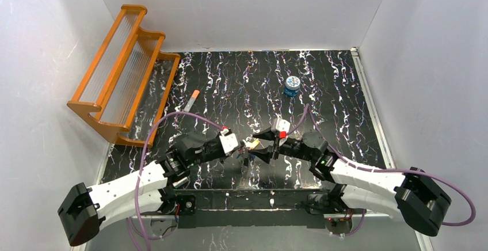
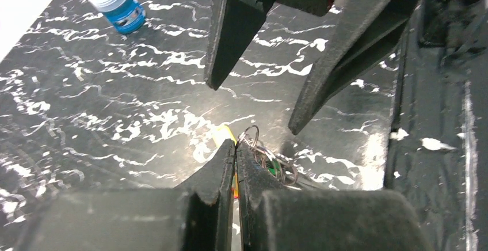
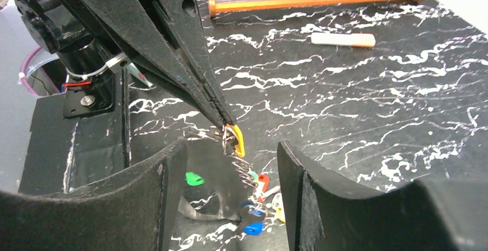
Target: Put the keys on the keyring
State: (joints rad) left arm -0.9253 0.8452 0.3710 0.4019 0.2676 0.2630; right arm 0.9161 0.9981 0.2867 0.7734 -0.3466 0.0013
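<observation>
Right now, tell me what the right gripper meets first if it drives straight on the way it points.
Most likely the keys dangling from the shut left gripper, just ahead between the fingers of the open right gripper. Depth is hard to judge; the left gripper itself may come first.

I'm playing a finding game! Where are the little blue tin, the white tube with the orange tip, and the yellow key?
blue tin (image 1: pixel 293 82): top external view, on its patterned lid.
white tube (image 3: pixel 338 39): right wrist view, on its white middle.
yellow key (image 3: pixel 236 140): right wrist view, on its yellow head.
</observation>
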